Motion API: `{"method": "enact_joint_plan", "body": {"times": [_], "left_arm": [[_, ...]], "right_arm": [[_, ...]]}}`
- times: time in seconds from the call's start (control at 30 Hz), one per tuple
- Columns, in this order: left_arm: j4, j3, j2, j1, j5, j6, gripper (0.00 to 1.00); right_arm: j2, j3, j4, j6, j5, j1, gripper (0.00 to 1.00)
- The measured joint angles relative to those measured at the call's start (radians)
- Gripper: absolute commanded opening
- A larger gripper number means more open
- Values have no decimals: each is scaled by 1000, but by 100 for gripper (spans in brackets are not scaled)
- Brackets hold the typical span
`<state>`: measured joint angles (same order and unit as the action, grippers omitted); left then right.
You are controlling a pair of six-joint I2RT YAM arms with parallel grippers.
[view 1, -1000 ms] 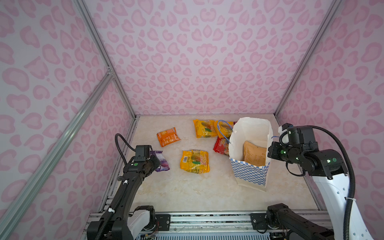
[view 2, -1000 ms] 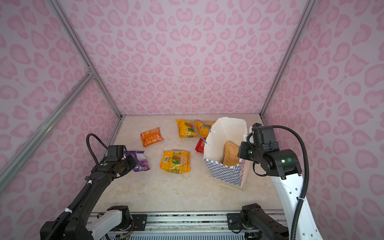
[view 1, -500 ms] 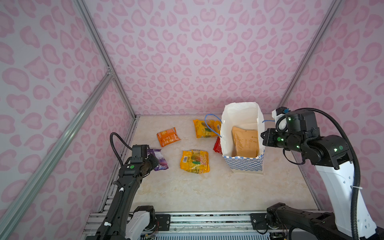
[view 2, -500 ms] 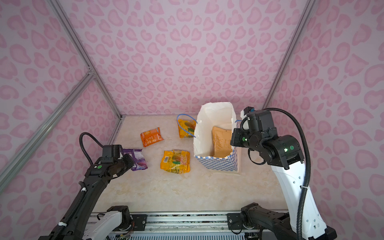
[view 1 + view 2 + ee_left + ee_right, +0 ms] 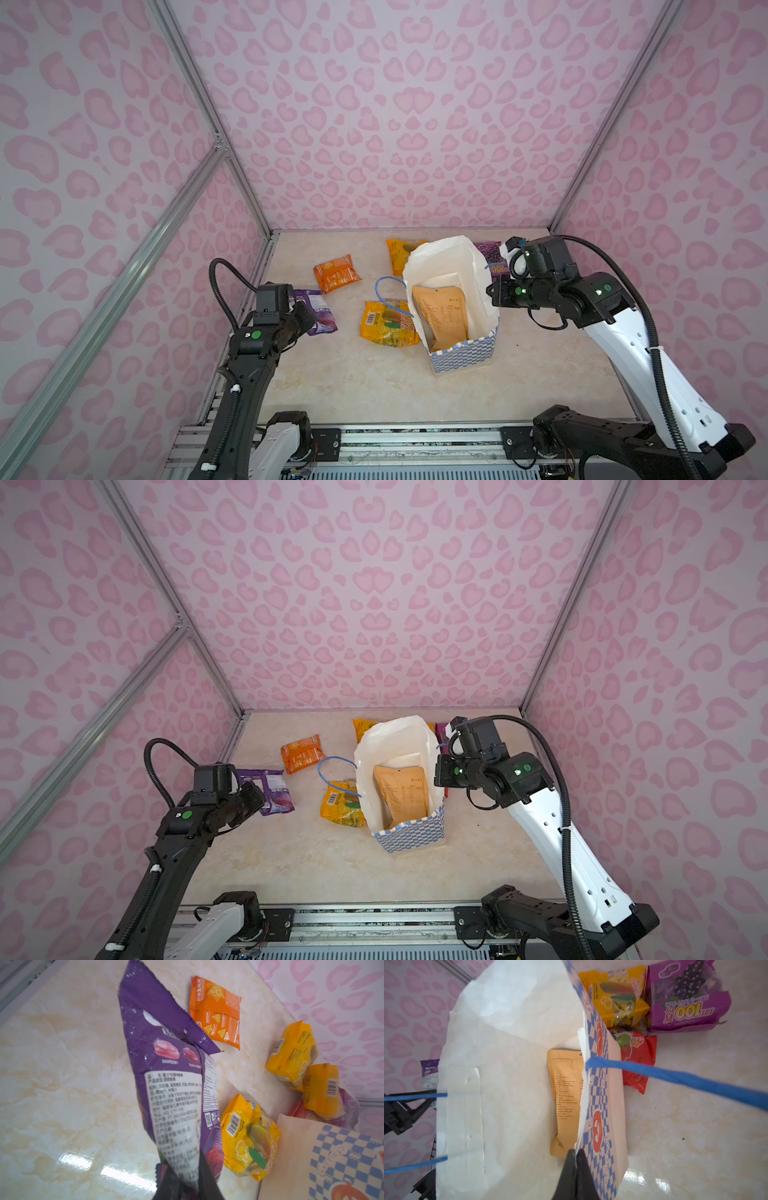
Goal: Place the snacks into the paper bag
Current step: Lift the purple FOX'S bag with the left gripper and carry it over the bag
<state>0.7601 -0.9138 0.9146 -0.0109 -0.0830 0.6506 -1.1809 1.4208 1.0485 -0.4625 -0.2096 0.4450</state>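
The paper bag (image 5: 440, 262) (image 5: 395, 742) stands open near the table's middle, checkered outside, white inside. A tan snack (image 5: 442, 316) (image 5: 566, 1093) leans inside it. My right gripper (image 5: 490, 293) (image 5: 575, 1153) is shut on the bag's right rim. My left gripper (image 5: 309, 322) (image 5: 185, 1176) is shut on one end of a purple snack (image 5: 320, 309) (image 5: 170, 1076) at the left edge. On the table lie an orange snack (image 5: 336, 273) (image 5: 216, 1014) and a yellow one (image 5: 386, 324) (image 5: 247, 1136), the latter partly under the bag's blue handle (image 5: 384, 289).
Behind the bag lie yellow packets (image 5: 291, 1057) (image 5: 616, 997), a red packet (image 5: 637, 1059) and a purple grape packet (image 5: 685, 999) (image 5: 492, 253). A blue cord handle (image 5: 675, 1078) crosses the right wrist view. Pink patterned walls (image 5: 395, 124) close in three sides.
My right gripper has pulled the bag leftward and stood it more upright, uncovering the purple grape packet behind. The left gripper keeps its hold on the purple snack and has risen a little.
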Motion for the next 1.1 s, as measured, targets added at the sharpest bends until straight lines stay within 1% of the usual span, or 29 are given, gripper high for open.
{"method": "enact_joint_plan", "body": {"times": [0.17,0.23,0.33,0.4,0.5,0.53,0.63,0.7,0.8,0.9,0.97,1.0,1.1], "left_arm": [[57,-176,-16,5,-56,2,13],[75,-275,-23,18,-88,6,12],[85,-419,-19,70,-117,26,11],[78,-512,1,127,-128,40,10],[61,-639,49,269,-128,75,9],[49,-681,76,332,-122,84,9],[23,-806,175,514,-80,94,8],[9,-893,259,642,-32,94,8],[-1,-1035,393,809,34,81,8],[0,-1177,521,942,95,53,8],[1,-1240,593,1007,142,40,8],[3,-1260,628,1039,172,33,9],[43,-1268,688,1093,259,31,9]], "right_arm": [[13,-68,-43,-4,0,-1,0],[16,-82,-57,-9,1,-1,0],[16,-93,-60,-16,9,0,0],[16,-94,-61,-16,16,0,0],[16,-93,-64,-23,20,-1,0],[15,-90,-64,-24,20,-1,0],[9,-82,-69,-25,20,-1,0],[7,-80,-72,-32,20,-1,0],[7,-72,-72,-32,26,-1,0],[7,-65,-71,-37,27,-1,0],[7,-61,-71,-42,27,-1,0],[8,-60,-71,-42,29,-1,0],[15,-54,-70,-44,34,0,0]]}}
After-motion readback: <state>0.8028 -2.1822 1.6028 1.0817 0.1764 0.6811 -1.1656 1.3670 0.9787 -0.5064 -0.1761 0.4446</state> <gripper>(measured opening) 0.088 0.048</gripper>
